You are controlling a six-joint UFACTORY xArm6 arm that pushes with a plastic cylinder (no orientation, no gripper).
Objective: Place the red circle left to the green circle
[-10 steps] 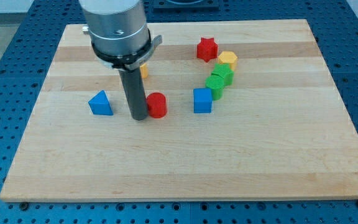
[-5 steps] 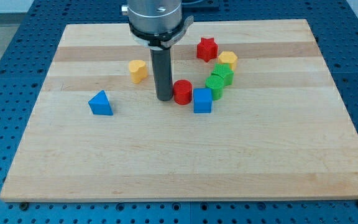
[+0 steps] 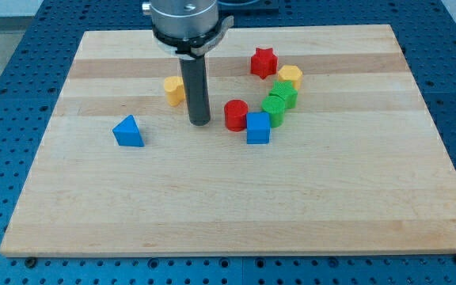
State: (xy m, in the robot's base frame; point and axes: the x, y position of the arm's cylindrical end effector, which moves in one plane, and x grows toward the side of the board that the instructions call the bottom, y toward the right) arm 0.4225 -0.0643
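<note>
The red circle stands on the wooden board, touching the upper left of the blue cube. The green circle lies just to the view's right of it, with a small gap, and a second green block sits above that one. My tip rests on the board to the view's left of the red circle, a short way apart from it and not touching it. The rod hides part of the yellow block.
A red star and a yellow block sit above the green blocks. A blue triangle lies at the view's left. The wooden board ends on a blue perforated table.
The red circle was pushed right and up until it met the blue cube. My tip has since backed off to the left, leaving a gap to the red circle.
</note>
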